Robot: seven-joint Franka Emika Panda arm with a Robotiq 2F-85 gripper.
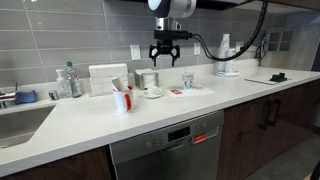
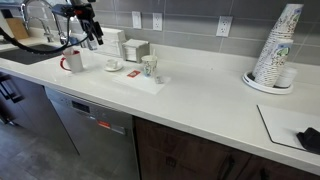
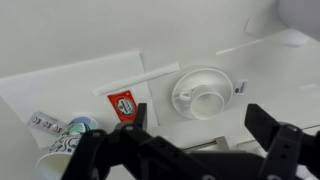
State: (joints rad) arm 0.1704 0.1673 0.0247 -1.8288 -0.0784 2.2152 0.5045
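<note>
My gripper hangs open well above the white counter, nothing between its fingers. In the wrist view its dark fingers frame the bottom of the picture, and the gripper is over a white cup on a saucer. That cup and saucer stand below it in both exterior views. Left of it in the wrist view lie a red packet and a thin white stick on a white sheet. A patterned cup shows at the lower left.
A white mug with a red handle and utensils, a napkin dispenser and a metal canister stand near the saucer. The patterned cup is beside the packet. A sink and bottles lie at one end, stacked paper cups at the other.
</note>
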